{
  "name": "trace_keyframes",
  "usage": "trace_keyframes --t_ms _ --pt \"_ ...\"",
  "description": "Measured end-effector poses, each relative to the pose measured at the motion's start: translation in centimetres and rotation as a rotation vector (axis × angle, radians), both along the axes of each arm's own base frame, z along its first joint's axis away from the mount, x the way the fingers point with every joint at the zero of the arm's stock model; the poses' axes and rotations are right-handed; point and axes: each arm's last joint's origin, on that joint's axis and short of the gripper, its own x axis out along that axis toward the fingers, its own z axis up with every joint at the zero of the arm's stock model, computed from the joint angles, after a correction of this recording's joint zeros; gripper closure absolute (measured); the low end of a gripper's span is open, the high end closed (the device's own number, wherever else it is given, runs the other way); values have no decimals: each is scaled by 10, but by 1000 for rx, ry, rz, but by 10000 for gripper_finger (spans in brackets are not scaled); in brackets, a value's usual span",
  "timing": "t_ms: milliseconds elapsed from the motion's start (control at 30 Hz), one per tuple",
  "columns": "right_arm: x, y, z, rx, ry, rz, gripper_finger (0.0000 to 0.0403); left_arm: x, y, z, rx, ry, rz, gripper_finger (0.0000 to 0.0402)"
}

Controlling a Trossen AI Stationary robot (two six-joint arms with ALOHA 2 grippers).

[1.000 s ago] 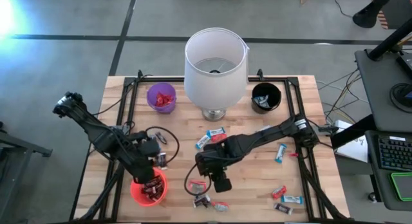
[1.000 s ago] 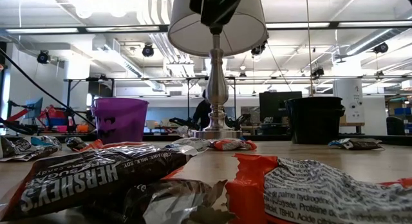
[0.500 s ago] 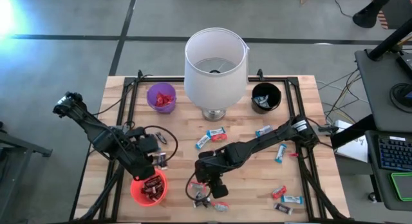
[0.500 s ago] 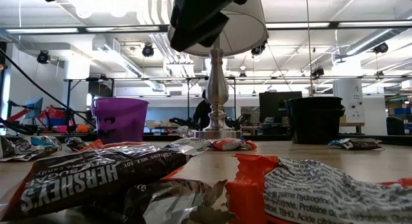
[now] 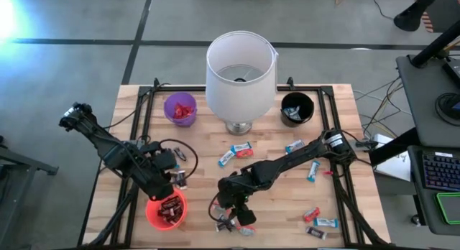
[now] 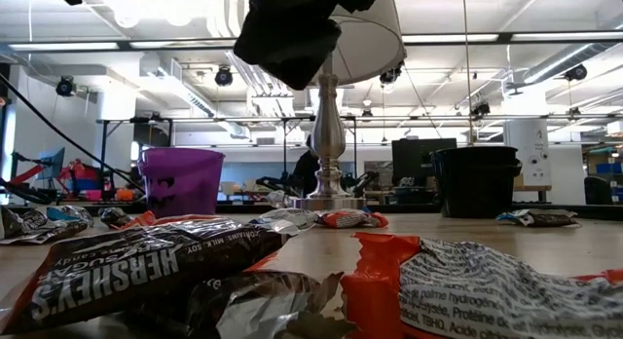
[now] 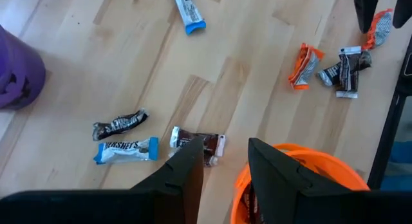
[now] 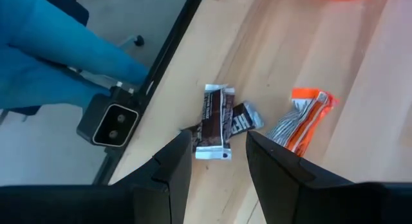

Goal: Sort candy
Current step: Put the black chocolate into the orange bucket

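1. The lamp shade hides part of the wooden table's back edge.
2. Right gripper, parted and empty, hangs over dark candy at the front edge.
3. Left gripper, parted and empty, hangs above the orange cup near the front-left corner.

A white lampshade stood at the table's far middle, with a purple cup to its left and a black cup to its right. The left gripper hung above the orange cup (dark bars lay inside). The right gripper hovered over a small cluster of candy near the front edge. More wrapped bars lay scattered across the wood.
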Motion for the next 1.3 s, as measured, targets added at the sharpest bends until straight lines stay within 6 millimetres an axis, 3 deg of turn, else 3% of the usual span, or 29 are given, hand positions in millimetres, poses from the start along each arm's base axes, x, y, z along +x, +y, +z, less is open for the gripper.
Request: trace_keyframes --t_ms 200,533,967,1133,1300 --pt "-1 -1 -3 19 54 -80 264 0 1 0 -6 -1 15 296" --pt "6 1 8 52 -21 -111 273 1 0 0 -8 -4 16 296" --pt "7 -4 7 16 -54 -52 176 0 1 5 -23 -16 29 296" --pt "11 -12 3 -7 -82 -12 164 -1 1 12 -31 -26 28 296" --pt "17 -11 -17 4 -50 -1 164 -1 3 17 -1 -57 37 296"
